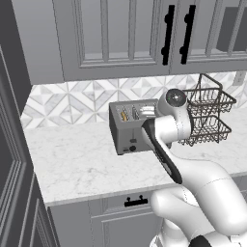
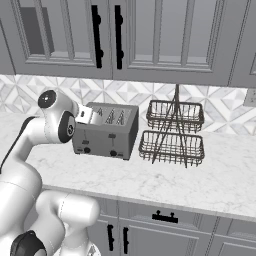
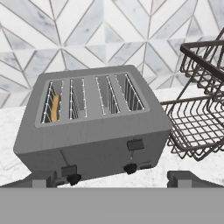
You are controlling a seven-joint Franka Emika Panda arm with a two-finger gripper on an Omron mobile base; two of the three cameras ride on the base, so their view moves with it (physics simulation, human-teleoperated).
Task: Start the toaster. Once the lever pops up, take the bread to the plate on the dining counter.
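The grey four-slot toaster (image 3: 94, 131) stands on the white worktop by the tiled wall, also seen as the toaster (image 1: 126, 130) and the toaster (image 2: 107, 131). A golden slice of bread (image 3: 54, 108) sits deep in its leftmost slot; the same bread (image 1: 124, 115) shows as a thin tan strip. The left lever (image 3: 69, 170) sits low, just above its knob, while the right lever (image 3: 135, 145) sits higher. My gripper (image 3: 113, 180) is open, hovering in front of and slightly above the toaster's front face, touching nothing. The plate and the dining counter are out of view.
A two-tier dark wire basket rack (image 3: 201, 118) stands close to the toaster's right, also seen as the rack (image 2: 172, 132). Grey wall cabinets (image 1: 120, 34) hang overhead. The worktop's front edge (image 1: 96, 195) runs over grey drawers.
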